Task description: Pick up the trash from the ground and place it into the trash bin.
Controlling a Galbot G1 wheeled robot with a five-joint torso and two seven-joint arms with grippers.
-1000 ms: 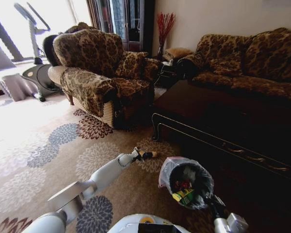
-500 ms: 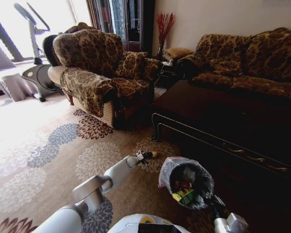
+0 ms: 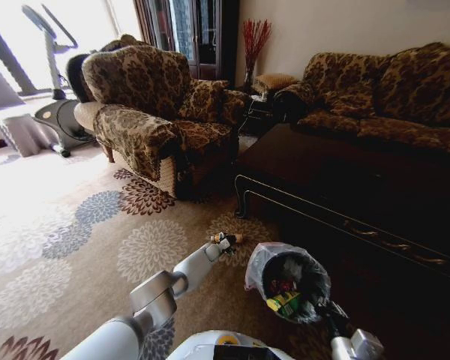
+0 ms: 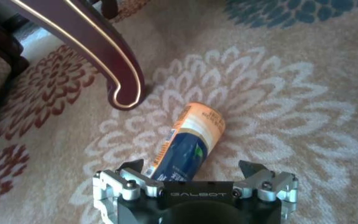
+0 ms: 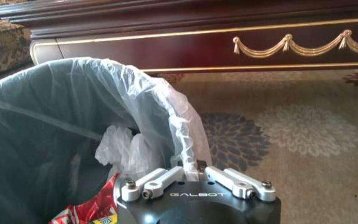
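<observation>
Both tools low: left tool (image 4: 195, 169) spread around can (image 4: 188, 142), right tool (image 5: 195, 169) pinching bin liner (image 5: 166, 100).

White arms, black GALBOT-marked wrists, silver fingers (image 4: 126, 183)

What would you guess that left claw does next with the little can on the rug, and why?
Probably ease straight down and close. The left gripper hangs open just above the can, which lies on its side on the carpet with its near end already between the fingers, not yet gripped. The right gripper is pinching the trash bin liner.
</observation>
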